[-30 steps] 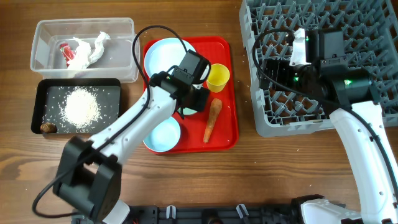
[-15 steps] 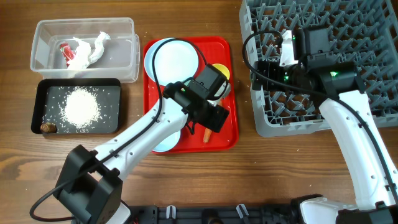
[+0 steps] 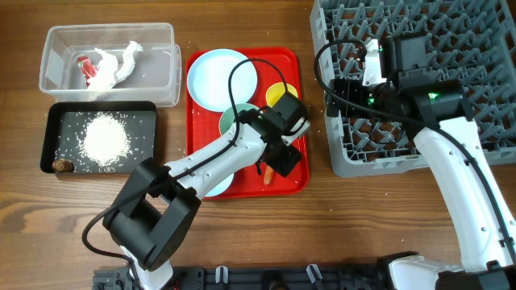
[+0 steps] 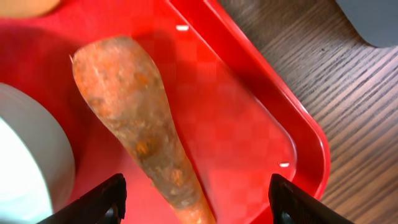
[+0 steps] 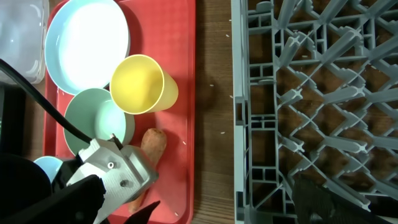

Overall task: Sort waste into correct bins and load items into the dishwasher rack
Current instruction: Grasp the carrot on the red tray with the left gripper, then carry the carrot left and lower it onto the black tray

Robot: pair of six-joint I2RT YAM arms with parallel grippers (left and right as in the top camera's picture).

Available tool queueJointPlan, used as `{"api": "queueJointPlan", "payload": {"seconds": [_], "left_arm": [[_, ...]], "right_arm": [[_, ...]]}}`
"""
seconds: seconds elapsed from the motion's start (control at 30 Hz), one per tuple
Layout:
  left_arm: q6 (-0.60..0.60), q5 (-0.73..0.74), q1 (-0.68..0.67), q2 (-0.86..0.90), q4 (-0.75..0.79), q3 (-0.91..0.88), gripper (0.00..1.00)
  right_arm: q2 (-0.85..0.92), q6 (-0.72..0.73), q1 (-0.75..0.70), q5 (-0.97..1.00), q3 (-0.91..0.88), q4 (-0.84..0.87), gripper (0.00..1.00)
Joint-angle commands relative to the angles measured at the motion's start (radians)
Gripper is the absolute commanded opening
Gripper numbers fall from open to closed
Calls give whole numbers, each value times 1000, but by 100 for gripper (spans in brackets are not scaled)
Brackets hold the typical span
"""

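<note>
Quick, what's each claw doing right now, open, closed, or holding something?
Left claw: open, straddling the carrot, not gripping it.
Right claw: open, holding nothing.

Overhead cam is bright + even, lit from above, no harsh shadows, just a soft dark strip on the brown wooden table (image 3: 363, 225) along the near edge of the big grey plastic grid crate (image 3: 347, 161). Clear plastic rectangular tub (image 3: 173, 72) has a faint sheen on its walls.

Left wrist pic is v. close. Orange carrot (image 4: 137, 124) is sharp enough to see skin texture, and the glossy red plastic tray (image 4: 249, 124) shows two tiny white rice grains. Left gripper (image 4: 195, 200) tips are dark and soft-edged.

Right wrist: large light blue plate (image 5: 87, 46) is nearly blown out to white in the middle, and the right gripper (image 5: 193, 202) fingers are blurry dark shapes at the bottom.
</note>
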Motion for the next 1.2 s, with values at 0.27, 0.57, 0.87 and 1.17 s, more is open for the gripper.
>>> {"api": "queueJointPlan", "payload": {"seconds": [0.27,0.57,0.87,1.17], "left_arm": [[185,-85,1,132,51,-2,49],[151,-85,-13,89,21,23,4],[34,-86,2,-145,-137,170,4],[-85,-179,462,-343,-378,172,4]], "right_arm": [[7,8,3,0,19,2,100],[7,7,3,0,19,10,100],[7,7,3,0,19,18,100],[7,7,3,0,19,23,100]]}}
